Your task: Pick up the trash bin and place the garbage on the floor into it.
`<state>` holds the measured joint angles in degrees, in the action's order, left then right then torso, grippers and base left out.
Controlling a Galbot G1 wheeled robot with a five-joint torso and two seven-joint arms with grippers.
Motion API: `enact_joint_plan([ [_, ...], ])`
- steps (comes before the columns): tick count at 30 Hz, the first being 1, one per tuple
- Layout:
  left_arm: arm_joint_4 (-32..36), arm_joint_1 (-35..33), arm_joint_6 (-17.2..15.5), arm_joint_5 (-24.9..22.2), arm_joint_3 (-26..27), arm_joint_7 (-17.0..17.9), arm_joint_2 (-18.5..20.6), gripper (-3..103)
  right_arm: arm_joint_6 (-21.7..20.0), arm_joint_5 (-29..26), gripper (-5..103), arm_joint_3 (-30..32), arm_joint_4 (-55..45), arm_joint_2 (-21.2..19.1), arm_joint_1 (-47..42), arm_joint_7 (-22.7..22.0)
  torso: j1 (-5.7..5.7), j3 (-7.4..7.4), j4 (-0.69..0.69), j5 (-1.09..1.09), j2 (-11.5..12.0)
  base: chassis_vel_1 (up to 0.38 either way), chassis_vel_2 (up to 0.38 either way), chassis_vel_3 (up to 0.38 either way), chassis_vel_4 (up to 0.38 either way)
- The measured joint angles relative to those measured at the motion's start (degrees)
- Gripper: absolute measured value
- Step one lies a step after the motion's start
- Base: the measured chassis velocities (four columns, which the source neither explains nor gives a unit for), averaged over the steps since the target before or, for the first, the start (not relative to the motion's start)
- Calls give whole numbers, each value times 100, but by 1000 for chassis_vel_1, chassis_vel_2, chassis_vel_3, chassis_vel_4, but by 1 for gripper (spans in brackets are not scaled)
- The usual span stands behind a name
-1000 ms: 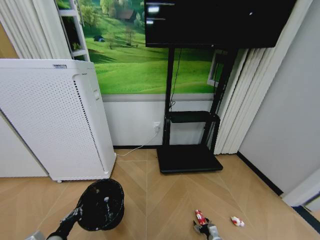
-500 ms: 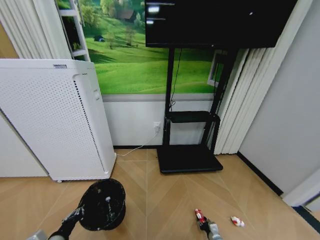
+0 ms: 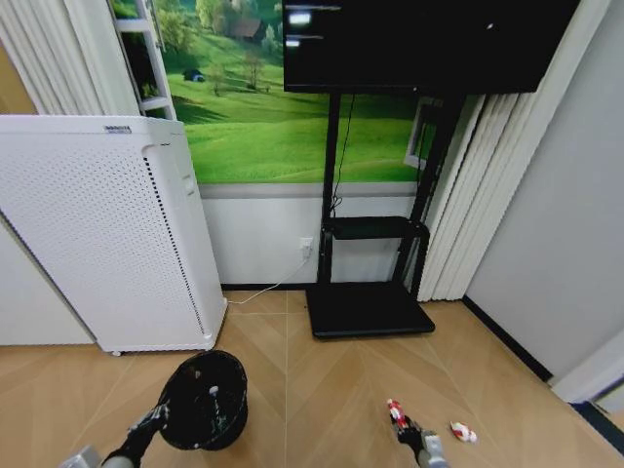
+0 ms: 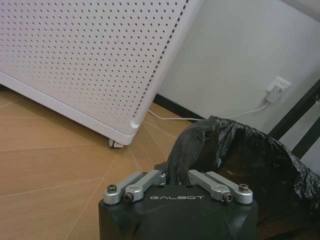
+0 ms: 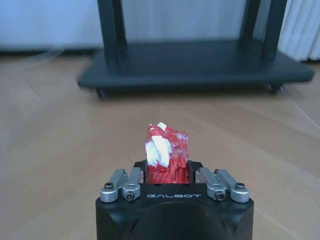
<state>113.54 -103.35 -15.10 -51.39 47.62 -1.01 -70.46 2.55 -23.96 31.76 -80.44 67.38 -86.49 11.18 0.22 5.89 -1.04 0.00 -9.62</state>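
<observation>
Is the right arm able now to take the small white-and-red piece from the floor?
Probably not yet. The right pincer is already shut on the red-and-white packet, so nothing more fits. The white-and-red piece lies close by on open floor, with nothing in front of it.

A white perforated appliance [image 3: 102,234] stands on casters against the wall, beside a black wheeled TV stand [image 3: 366,307] carrying a dark screen [image 3: 419,44], with a green meadow mural [image 3: 253,117] behind, a white cable [image 3: 273,288] plugged into a wall outlet [image 3: 306,245], and pleated curtains [image 3: 468,195] alongside.
</observation>
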Motion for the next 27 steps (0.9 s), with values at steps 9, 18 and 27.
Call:
enact_joint_plan([
  [9, -1202, 1384, 466, 131, -1441, -264, 667, 7, 1011, -765, 40, 268, -1800, -324, -1012, 1888, 0, 0, -2, -2, 0, 0, 0, 0, 0],
  [18, -2094, 2681, 529, -116, -3293, -624, 1037, 7, 1210, -551, 40, 207, -2654, 110, -1365, 1997, 0, 0, 0, 1, 0, 0, 0, 0, 0],
  [27, -2717, 4150, 557, -281, -5116, -771, 803, 7, 1357, -167, 40, 88, -2843, -4, -1331, 2127, 1, 1, -1, 0, 1, 0, 0, 0, 0],
])
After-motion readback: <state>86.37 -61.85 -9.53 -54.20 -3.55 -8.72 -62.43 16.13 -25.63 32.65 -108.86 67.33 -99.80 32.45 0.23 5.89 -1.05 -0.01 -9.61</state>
